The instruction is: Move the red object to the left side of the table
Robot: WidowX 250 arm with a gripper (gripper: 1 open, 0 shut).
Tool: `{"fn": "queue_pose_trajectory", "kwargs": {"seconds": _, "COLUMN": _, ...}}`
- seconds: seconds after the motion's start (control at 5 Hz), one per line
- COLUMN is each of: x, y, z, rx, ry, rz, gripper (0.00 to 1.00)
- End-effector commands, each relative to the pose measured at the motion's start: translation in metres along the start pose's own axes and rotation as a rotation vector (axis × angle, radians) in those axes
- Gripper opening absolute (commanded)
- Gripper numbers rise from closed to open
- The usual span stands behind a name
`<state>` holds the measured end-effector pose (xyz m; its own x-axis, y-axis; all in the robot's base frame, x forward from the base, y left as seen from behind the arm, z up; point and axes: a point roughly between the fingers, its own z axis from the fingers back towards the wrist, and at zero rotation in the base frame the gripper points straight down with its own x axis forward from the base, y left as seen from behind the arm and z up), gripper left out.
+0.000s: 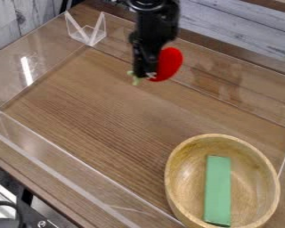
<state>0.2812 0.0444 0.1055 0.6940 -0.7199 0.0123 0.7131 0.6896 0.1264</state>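
The red object (167, 62), a small bright red toy fruit with a green stub at its lower left, hangs in the air above the table (97, 116) near the back middle. My gripper (149, 69) points straight down and is shut on the red object, whose red body sticks out to the right of the black fingers. The fruit is clear of the wood-grain tabletop.
A round light wooden bowl (181, 178) holding a flat green block (217, 189) sits at the front right. Low clear acrylic walls (44, 147) border the tabletop, with a clear folded piece (85, 29) at the back left.
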Motion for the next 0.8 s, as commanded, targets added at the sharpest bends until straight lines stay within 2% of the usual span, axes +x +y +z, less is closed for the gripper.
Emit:
{"fn": "queue_pose_trajectory", "kwargs": {"seconds": 0.0, "x": -0.006, "y": 0.001, "z": 0.007, "rx": 0.029, "ry": -0.042, "rz": -0.044, "gripper": 0.00}}
{"fn": "queue_pose_trajectory", "kwargs": {"seconds": 0.4, "x": 0.007, "y": -0.018, "z": 0.012, "rx": 0.009, "ry": -0.073, "rz": -0.296, "gripper": 0.00}}
{"fn": "queue_pose_trajectory", "kwargs": {"seconds": 0.6, "x": 0.015, "y": -0.015, "z": 0.013, "rx": 0.002, "ry": -0.075, "rz": -0.344, "gripper": 0.00}}
